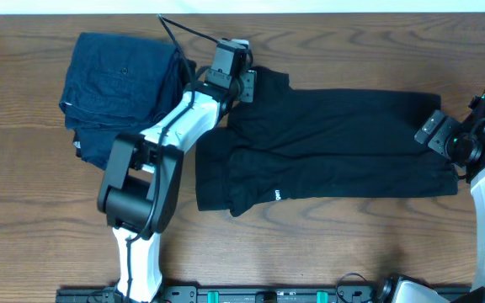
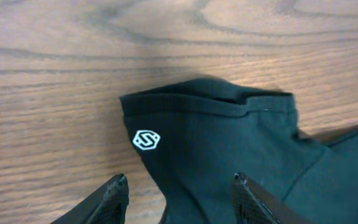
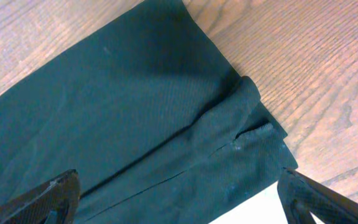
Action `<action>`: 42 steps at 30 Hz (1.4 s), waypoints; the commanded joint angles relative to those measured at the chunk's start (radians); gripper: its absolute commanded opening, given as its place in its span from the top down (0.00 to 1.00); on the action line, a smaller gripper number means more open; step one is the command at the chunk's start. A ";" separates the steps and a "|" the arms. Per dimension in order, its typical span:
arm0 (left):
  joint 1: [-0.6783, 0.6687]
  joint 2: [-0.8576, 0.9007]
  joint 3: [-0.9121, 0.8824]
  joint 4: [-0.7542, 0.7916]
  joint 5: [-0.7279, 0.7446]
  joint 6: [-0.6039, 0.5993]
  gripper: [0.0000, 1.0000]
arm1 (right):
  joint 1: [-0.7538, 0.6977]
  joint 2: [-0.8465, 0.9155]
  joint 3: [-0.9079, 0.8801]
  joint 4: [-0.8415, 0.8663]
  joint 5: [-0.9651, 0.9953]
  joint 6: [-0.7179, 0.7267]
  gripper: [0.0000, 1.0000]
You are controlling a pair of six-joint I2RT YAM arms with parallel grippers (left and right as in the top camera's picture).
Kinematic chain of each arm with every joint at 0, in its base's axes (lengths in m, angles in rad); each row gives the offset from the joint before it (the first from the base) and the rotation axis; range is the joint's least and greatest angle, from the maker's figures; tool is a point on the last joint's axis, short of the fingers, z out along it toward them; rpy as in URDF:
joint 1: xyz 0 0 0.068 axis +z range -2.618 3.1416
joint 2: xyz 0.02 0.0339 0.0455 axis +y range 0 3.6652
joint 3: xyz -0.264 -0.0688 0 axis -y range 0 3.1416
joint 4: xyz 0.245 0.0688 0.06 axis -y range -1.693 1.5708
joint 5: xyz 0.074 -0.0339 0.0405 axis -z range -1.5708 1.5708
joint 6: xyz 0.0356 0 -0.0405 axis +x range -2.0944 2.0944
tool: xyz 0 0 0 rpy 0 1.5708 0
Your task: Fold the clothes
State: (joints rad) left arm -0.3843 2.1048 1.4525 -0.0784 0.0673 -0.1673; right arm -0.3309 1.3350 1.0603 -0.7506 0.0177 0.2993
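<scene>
The black soft-fabric short-sleeved T-shirt [image 1: 335, 143] is found laid lengthwise across the middle of the brown wooden table [image 1: 352, 252], near a dark blue folded denim stack [image 1: 120, 80]. The left gripper [image 2: 180, 182] is held with jaws apart over the logo-marked sleeve [image 2: 216, 137]. The right gripper [image 3: 179, 180] is likewise spread over the opposite hem corner [image 3: 253, 143].

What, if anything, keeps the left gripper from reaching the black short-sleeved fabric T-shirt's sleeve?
Probably nothing, so yes: the open left gripper sits above the black short-sleeved fabric T-shirt, sleeve between its fingers.
</scene>
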 commanded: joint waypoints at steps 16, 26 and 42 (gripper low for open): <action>0.002 0.145 0.003 0.092 -0.016 -0.002 0.45 | -0.003 0.005 -0.002 -0.002 0.001 -0.008 0.01; 0.002 0.143 0.003 0.129 -0.014 -0.002 0.62 | -0.003 0.005 -0.002 0.037 0.001 -0.008 0.01; 0.002 0.142 0.003 0.164 0.004 -0.010 0.91 | -0.003 0.023 -0.002 0.142 -0.123 -0.086 0.13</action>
State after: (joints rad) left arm -0.3843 2.2314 1.4525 0.0826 0.0719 -0.1833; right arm -0.3305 1.3361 1.0580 -0.6228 -0.0746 0.2680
